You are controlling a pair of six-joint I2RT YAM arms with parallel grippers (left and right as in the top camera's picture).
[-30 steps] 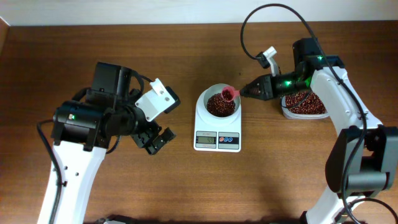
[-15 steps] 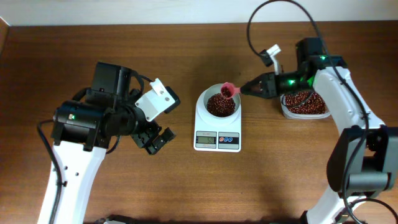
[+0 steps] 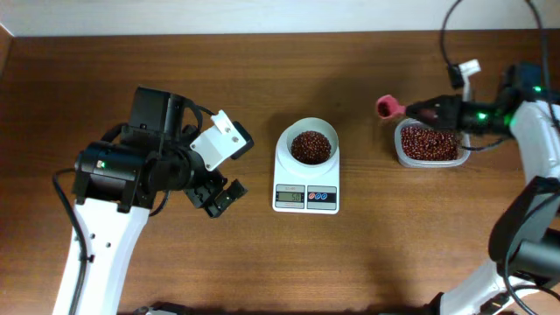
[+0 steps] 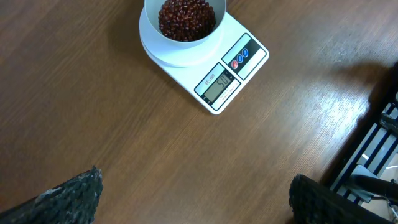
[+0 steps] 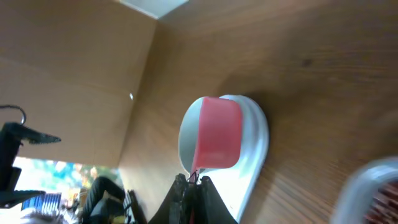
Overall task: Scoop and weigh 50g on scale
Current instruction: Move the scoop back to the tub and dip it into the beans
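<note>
My right gripper, clamped on the pink scoop, holds it beside the tub so the beans heaped on the scale can weigh undisturbed; my left gripper idles, spread wide and empty.

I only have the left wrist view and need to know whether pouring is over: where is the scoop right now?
Observer: The right gripper holds the pink scoop over bare table, between the scale and the clear tub, close to the tub.
Operator: Anything in it?
Observer: From overhead its cup looks empty.
Operator: And the tub, any stock in there?
Observer: Yes, dark red-brown beans cover its floor.
</note>
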